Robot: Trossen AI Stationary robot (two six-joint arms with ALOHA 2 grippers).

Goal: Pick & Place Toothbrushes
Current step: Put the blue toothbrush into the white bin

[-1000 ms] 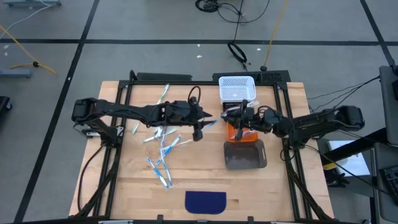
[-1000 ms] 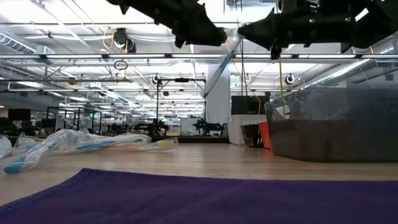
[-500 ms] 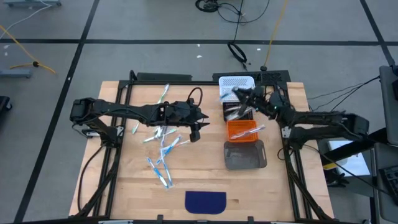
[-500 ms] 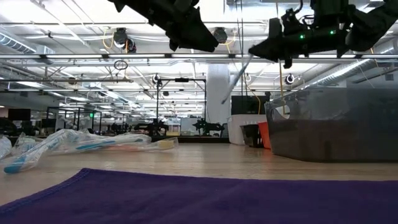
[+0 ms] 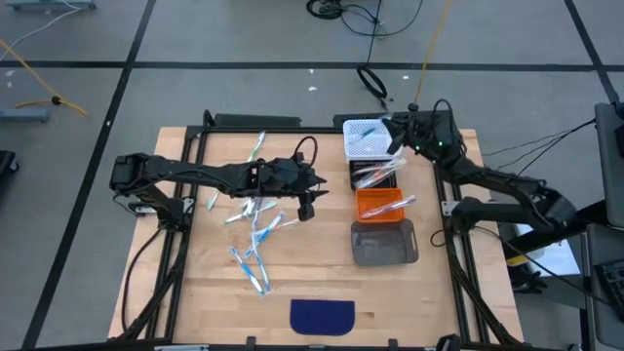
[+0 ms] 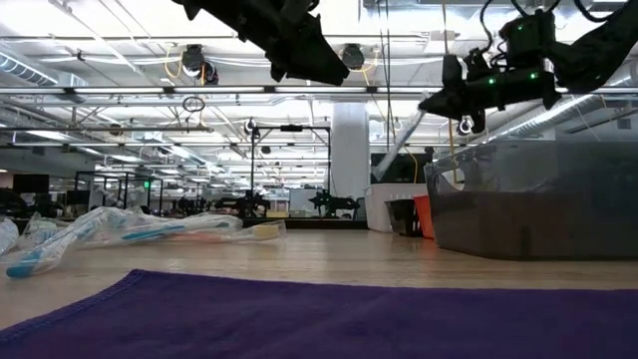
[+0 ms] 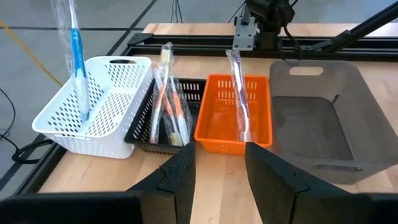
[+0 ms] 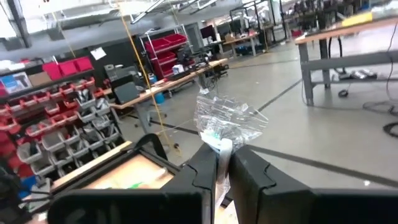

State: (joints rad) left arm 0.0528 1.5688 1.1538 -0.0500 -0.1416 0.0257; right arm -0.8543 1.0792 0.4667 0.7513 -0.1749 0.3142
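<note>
Far left on the wooden table [image 5: 195,283]: loose pile of thin wrapped toothbrushes [image 5: 252,219], blue, green and white in shiny clear film, lying flat at all angles. Just right of that pile, above the table's middle: left gripper [image 5: 306,202], fingers partly open with nothing between them, seen plainly in its own wrist view, and pointing toward the row of bins. Further right, along the far-to-near line: white perforated plastic basket [image 5: 348,146], black mesh basket [image 5: 374,176] with orange-red brushes inside, orange plastic bin [image 5: 363,207] with one pale brush across it, and grey plastic tub [image 5: 383,244], apparently with nothing in it. At the far right end, over the white basket's far corner: right gripper [image 8: 224,155], pinched tight on the crinkled top of the wrapper of a single blue toothbrush in clear film [image 7: 76,53]. From the left wrist view, hanging nearly upright, long axis close to vertical, lower end dipping inside the white basket; from the low view, slanting a little down and away from the fingers. So, directly below the right gripper and already within the basket's rim: judged ready for release by simply parting the fingers. Nearer arm for the next brush from the pile: the left, with the pile just beside it
</note>
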